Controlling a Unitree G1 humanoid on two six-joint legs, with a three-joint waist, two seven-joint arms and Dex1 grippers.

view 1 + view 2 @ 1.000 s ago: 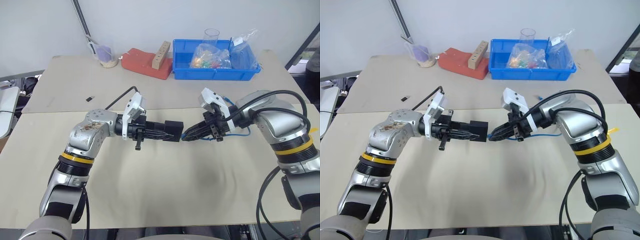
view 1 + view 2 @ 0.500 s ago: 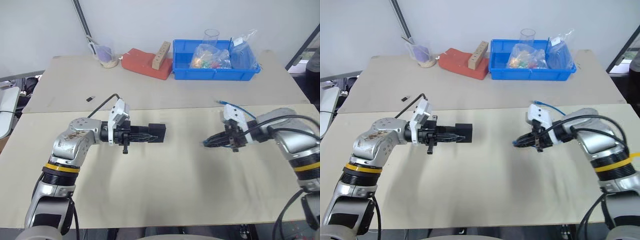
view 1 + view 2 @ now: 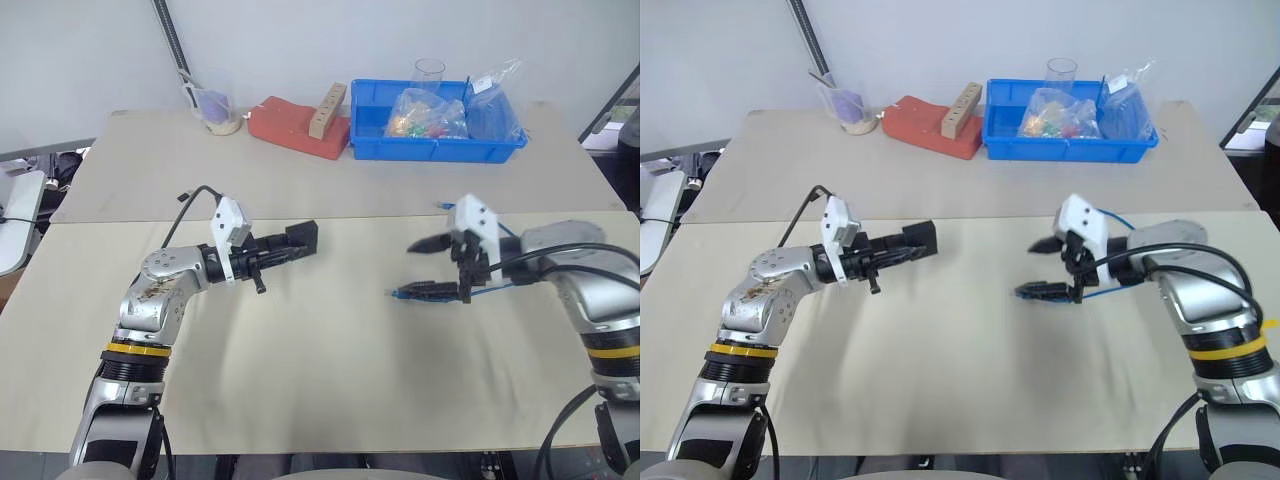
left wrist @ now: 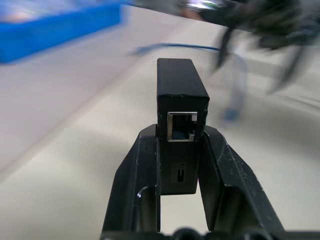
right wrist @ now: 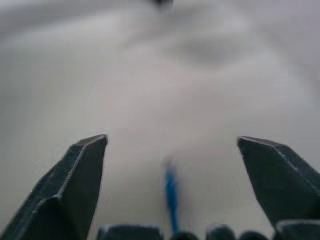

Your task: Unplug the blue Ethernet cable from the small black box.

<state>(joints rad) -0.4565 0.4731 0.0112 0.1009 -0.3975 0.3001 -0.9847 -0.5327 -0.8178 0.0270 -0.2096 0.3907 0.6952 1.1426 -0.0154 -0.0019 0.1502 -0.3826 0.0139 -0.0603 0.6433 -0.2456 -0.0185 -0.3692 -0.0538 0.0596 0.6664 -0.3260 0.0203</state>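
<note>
Left tool point(image 4: 180, 165): clamped on the small black box point(image 4: 181, 107), held above the worktop point(image 3: 320, 360), port empty.
Right tool point(image 3: 430, 268): fingers spread apart.
Blue Ethernet cable point(image 3: 415, 292): unplugged, by the right tool, well apart from the box.

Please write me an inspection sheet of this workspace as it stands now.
Surface: beige table, two tops butted together with a seam.
Job's things: small black box held off the table, its port with nothing in it; blue Ethernet cable unplugged, by the right gripper.
Clutter: blue bin of bags, clear cup, red pad with a wooden block, small cup, tiny dark stick.
Grippers: left gripper shut on the box; right gripper open, the cable lying on the table below its fingers.
Cables: black robot arm cables.
Surroundings: white wall.
</note>
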